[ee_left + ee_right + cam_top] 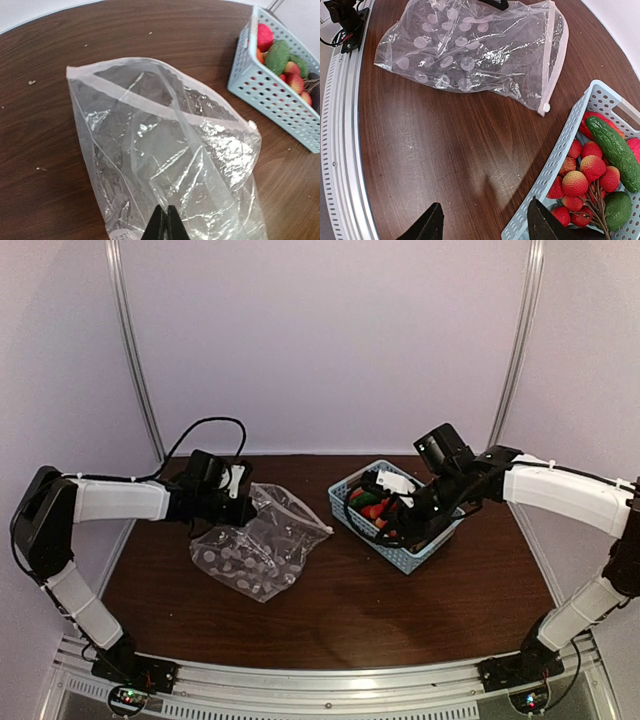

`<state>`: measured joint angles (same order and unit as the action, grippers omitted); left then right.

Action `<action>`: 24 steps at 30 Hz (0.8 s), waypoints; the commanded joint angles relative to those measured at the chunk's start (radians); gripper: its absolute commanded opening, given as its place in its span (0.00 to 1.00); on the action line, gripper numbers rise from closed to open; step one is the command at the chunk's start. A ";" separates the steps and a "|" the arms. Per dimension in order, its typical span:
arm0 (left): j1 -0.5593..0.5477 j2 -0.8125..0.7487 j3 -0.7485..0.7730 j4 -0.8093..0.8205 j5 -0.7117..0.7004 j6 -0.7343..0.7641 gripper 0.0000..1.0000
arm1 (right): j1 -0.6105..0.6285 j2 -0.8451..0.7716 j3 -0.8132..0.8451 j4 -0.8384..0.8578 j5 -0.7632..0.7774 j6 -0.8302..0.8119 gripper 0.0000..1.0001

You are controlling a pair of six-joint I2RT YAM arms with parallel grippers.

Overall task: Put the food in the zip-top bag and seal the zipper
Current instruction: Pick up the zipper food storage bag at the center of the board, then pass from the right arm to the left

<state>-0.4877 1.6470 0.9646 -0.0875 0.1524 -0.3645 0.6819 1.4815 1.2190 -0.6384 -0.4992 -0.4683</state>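
Two arms reach over our brown bench [340, 610]. On its left half we see the clear spotted bag [262, 545] lying crumpled, its zipper [548, 60] edge facing the blue basket [272, 97] on the right. All the food [592, 167] sits in that basket. The left jaws are together, pinching the bag's plastic. The right jaws stand wide apart over the basket's near rim.

A lab robot booth: plain white walls [330, 340], aluminium rail [300, 682], wooden table [350, 610].
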 commanded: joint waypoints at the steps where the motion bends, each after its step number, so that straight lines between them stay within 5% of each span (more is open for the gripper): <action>1: -0.068 -0.088 -0.036 0.097 0.006 0.104 0.00 | -0.013 -0.046 -0.013 -0.001 0.024 0.003 0.58; 12: -0.165 -0.275 -0.091 0.135 0.061 0.222 0.00 | -0.036 -0.056 0.004 -0.052 -0.013 0.008 0.57; 24: -0.218 -0.447 -0.057 0.034 0.196 0.433 0.00 | -0.192 -0.041 0.102 0.026 -0.176 0.179 0.57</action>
<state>-0.6910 1.2545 0.8909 -0.0315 0.3004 -0.0238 0.5232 1.4441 1.2934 -0.6624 -0.6098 -0.3794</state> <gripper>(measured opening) 0.005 0.567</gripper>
